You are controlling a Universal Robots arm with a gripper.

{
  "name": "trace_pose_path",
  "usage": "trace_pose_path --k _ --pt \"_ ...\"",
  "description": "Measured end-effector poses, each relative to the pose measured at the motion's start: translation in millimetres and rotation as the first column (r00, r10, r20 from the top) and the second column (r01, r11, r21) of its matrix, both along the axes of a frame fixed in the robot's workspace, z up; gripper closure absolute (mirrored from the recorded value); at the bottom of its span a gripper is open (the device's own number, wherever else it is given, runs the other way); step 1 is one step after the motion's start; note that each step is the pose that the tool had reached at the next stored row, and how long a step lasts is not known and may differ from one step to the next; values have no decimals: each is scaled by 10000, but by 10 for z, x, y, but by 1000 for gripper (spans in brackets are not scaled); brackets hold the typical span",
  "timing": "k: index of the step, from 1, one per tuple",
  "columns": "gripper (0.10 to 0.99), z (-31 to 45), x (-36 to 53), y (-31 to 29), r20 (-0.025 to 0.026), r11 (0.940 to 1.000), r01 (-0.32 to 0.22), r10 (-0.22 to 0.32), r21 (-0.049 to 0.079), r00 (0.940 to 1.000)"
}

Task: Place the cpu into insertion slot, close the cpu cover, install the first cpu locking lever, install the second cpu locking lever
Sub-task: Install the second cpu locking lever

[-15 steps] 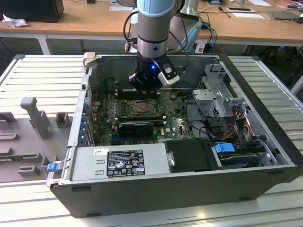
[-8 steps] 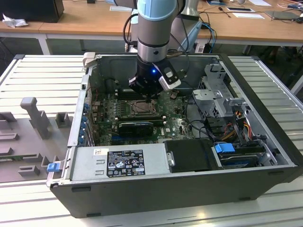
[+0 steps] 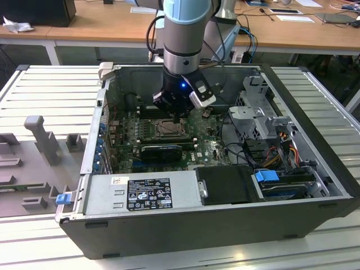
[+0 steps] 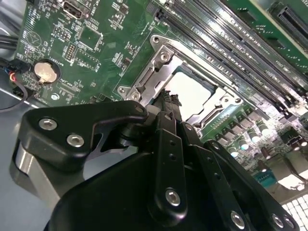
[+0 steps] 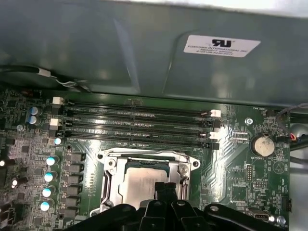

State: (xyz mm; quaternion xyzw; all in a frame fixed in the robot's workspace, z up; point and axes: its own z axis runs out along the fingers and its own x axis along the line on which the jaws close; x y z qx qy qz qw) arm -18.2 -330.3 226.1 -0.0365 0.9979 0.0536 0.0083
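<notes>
1. Hanging inside the open computer case (image 3: 315,169), the tool (image 3: 179,115) is seen at the end of the arm (image 3: 185,34) in the exterior view, directly above the insertion slot (image 3: 167,129) on the green motherboard (image 3: 208,147).
2. In the second wrist view the tool (image 4: 167,100) has its black fingers (image 4: 168,139) drawn together to a narrow tip; nothing is seen gripped between them.
3. The tip is lowered onto the edge of the socket area, at the silvery frame beside the cpu (image 4: 190,90); whether it actually touches the metal cannot be told.
4. In the first wrist view the closed fingertips (image 5: 166,188) lie over the near edge of the cpu (image 5: 142,182).
5. The cpu is seated flat in the insertion slot (image 5: 109,166), its grey metal top facing up, its sides parallel to the socket rim.
6. The cpu cover (image 5: 144,156) is seen as a silvery frame around the chip, the chip showing through its square cut-out; whether it is fully down cannot be told.
7. The long black memory slots (image 5: 137,124) run parallel to one side of the socket, just beside it, between the socket and the case wall.
8. A round coin battery (image 5: 263,144) sits on the board, well apart from the socket.
9. The case rests on a ribbed metal surface (image 3: 50,90).
</notes>
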Motion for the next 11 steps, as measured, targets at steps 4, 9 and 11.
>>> trace_pose_path --k 4,9,11 --pt "980 25 1 -8 1 10000 -1 1 2 10000" --pt "980 25 0 -76 0 10000 0 0 0 10000" --pt "980 24 0 -112 0 10000 1 -1 1 10000"
